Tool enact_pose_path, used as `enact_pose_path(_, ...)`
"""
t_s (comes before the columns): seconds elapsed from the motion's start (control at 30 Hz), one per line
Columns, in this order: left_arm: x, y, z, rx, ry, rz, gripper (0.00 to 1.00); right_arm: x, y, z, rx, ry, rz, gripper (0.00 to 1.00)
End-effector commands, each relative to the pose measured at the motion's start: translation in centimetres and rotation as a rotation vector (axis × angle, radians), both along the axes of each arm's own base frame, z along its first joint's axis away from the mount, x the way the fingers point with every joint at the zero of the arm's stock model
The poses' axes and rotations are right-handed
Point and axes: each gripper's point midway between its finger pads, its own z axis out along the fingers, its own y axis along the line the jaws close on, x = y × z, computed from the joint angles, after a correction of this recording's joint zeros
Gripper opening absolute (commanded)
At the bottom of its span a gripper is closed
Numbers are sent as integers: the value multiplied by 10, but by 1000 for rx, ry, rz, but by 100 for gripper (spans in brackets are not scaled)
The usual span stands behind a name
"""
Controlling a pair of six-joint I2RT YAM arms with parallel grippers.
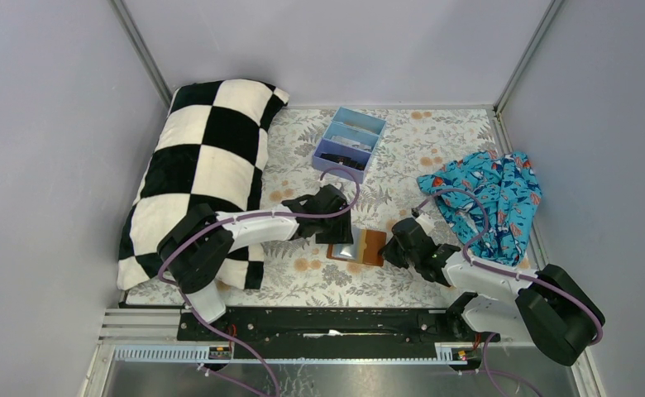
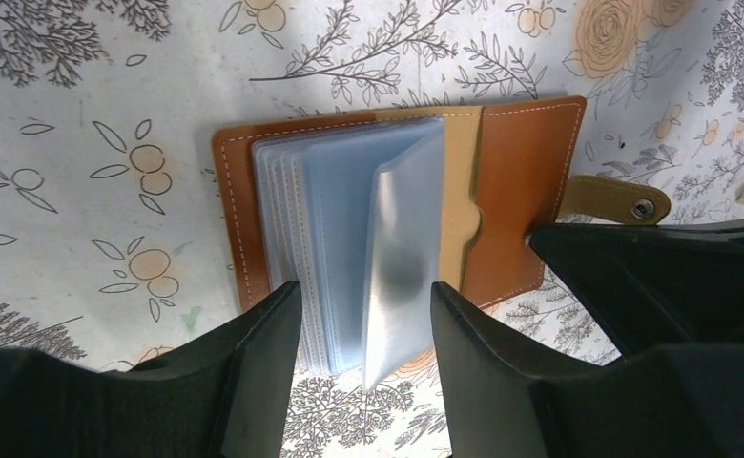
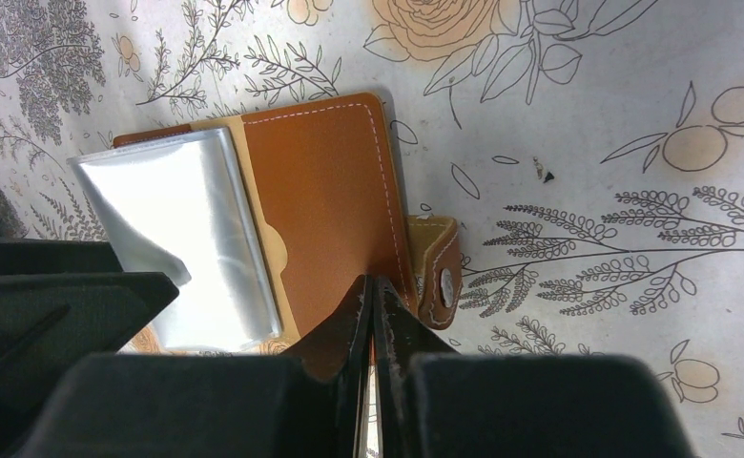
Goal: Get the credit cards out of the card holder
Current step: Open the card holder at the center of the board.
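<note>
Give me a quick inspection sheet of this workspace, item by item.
Surface: floral tablecloth, lying flat.
Job's things: card holder lies open, plastic sleeves fanned up; credit cards: nothing seen.
Clutter: checkered pillow on the left, blue tray at the back, patterned cloth on the right.
Grippers: left gripper open, straddling one sleeve; right gripper shut on the holder's flap edge.
Cables: purple cables looped above both arms.
Surroundings: plain grey walls.

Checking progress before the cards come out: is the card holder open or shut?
Open: the card holder lies spread on the table, clear sleeves fanned up, snap strap unfastened.
</note>
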Motion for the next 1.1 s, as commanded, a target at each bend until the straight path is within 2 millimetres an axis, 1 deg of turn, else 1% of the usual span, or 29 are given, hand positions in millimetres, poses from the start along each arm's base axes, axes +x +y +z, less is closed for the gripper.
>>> enact_pose_path(0.0, 1, -27, 17, -112, -20, -66, 55, -15, -16, -21, -81, 71, 5, 5)
enact_pose_path(0.1, -3, -37, 24, -167, -23, -116, 55, -15, -16, -21, -80, 71, 6, 5)
enact_pose_path(0.17, -11, -47, 29, -224, 2, -163, 54, -15, -15, -21, -79, 72, 9, 5)
enact_pose_path(0.27, -19, -60, 41, -324, 27, -199, 54, -15, -15, -21, -77, 73, 11, 5)
enact_pose_path(0.37, -21, -72, 59, -424, 20, -219, 54, -15, -15, -22, -77, 74, 9, 5)
enact_pose_path(0.47, -24, -81, 64, -494, 35, -234, 54, -15, -15, -22, -77, 75, 12, 5)
enact_pose_path(0.57, -25, -86, 60, -509, 60, -239, 53, -15, -14, -21, -74, 75, 15, 5)
enact_pose_path(0.63, -26, -88, 61, -526, 67, -243, 53, -15, -15, -20, -72, 69, 12, 5)
enact_pose_path(0.77, -29, -89, 73, -578, 55, -246, 53, -17, -17, -20, -69, 65, 2, 5)
enact_pose_path(0.93, -31, -93, 94, -651, 32, -270, 53, -17, -17, -20, -67, 65, 2, 5)
enact_pose_path(1.07, -32, -98, 96, -666, 44, -291, 52, -16, -16, -19, -63, 64, 2, 5)
